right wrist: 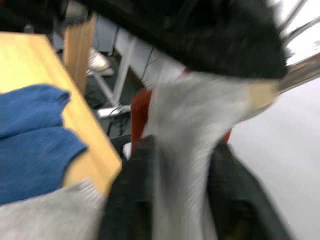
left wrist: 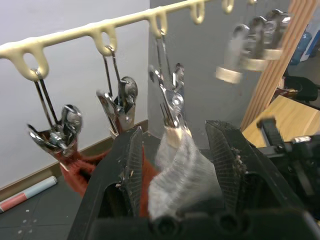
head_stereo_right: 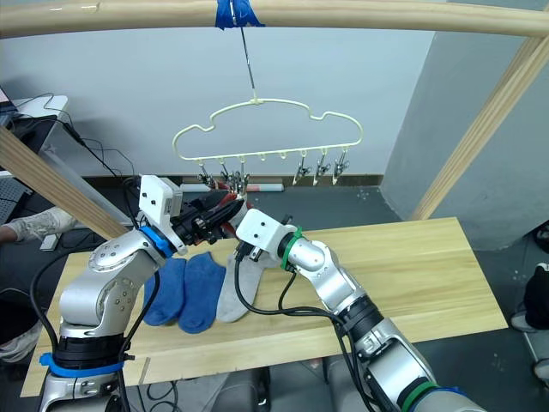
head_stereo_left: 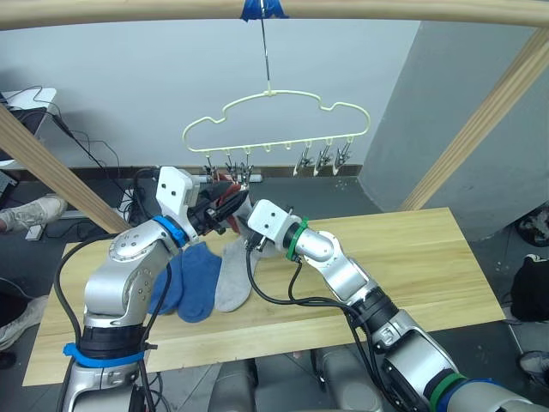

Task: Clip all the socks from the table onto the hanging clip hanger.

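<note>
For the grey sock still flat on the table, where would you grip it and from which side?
Grip the grey sock at its open cuff end near the table's back edge, coming down from above. It lies flat, with a blue sock touching its left side, so pinching that end is probably easiest.

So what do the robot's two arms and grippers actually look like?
Both arms are silver-grey metal with white wrist blocks and loose black cables. The left gripper follows a blue wrist band; the right gripper follows a green one. The fingers are black with ridged pads.
</note>
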Controlling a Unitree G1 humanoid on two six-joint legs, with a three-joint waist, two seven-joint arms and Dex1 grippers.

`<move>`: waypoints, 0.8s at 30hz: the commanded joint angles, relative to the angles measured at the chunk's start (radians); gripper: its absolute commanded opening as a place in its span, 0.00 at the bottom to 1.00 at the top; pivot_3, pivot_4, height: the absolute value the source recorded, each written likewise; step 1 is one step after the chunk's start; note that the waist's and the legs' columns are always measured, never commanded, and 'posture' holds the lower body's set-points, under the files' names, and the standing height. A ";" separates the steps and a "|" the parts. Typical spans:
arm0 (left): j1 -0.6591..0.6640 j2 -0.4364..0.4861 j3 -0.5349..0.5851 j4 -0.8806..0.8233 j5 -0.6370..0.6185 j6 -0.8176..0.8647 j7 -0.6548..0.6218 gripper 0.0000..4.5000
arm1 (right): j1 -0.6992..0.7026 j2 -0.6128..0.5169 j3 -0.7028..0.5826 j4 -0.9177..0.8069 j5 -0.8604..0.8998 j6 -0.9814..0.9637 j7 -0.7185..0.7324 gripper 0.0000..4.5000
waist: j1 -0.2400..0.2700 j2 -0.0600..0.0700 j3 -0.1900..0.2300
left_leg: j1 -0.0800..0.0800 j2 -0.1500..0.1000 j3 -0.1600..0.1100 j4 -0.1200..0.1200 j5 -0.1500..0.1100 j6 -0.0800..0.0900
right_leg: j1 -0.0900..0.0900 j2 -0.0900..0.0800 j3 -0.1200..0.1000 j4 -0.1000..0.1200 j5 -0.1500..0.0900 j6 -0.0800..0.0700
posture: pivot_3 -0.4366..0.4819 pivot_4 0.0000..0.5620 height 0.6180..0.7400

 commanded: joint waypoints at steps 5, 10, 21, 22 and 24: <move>0.038 0.070 0.028 -0.055 0.003 -0.041 -0.062 0.50 | 0.102 -0.104 0.023 -0.219 -0.012 0.115 0.115 0.56 | 0.014 0.000 0.000 | 0.000 0.000 0.000 0.000 0.000 0.000 | 0.000 0.000 0.000 0.000 0.000 0.000 | 0.32 0.41 1.00; 0.109 0.157 -0.002 -0.071 0.106 -0.213 -0.157 0.50 | 0.248 -0.250 -0.034 -0.491 0.024 0.257 0.213 0.56 | 0.020 0.000 0.000 | 0.000 0.000 0.000 0.000 0.000 0.000 | 0.000 -0.001 0.000 0.000 0.000 0.000 | 0.33 0.40 1.00; 0.143 0.177 -0.003 -0.082 0.145 -0.347 -0.212 0.50 | 0.206 -0.213 -0.351 -0.809 0.273 0.562 0.145 0.56 | 0.023 -0.001 -0.001 | 0.001 0.001 0.000 0.001 0.002 -0.003 | 0.000 0.000 -0.001 0.001 -0.002 0.002 | 0.35 0.36 1.00; 0.139 0.173 -0.003 -0.080 0.148 -0.350 -0.207 0.50 | 0.182 -0.200 -0.359 -0.801 0.284 0.576 0.130 0.56 | 0.023 -0.001 -0.001 | 0.001 0.000 0.000 0.001 0.002 -0.003 | 0.000 0.000 -0.001 0.001 -0.002 0.002 | 0.35 0.35 1.00; 0.134 0.167 -0.007 -0.075 0.151 -0.355 -0.200 0.50 | 0.153 -0.185 -0.363 -0.782 0.294 0.589 0.108 0.56 | 0.024 -0.001 -0.002 | 0.001 0.000 0.000 0.001 0.002 -0.003 | 0.000 0.000 -0.001 0.001 -0.001 0.002 | 0.36 0.35 1.00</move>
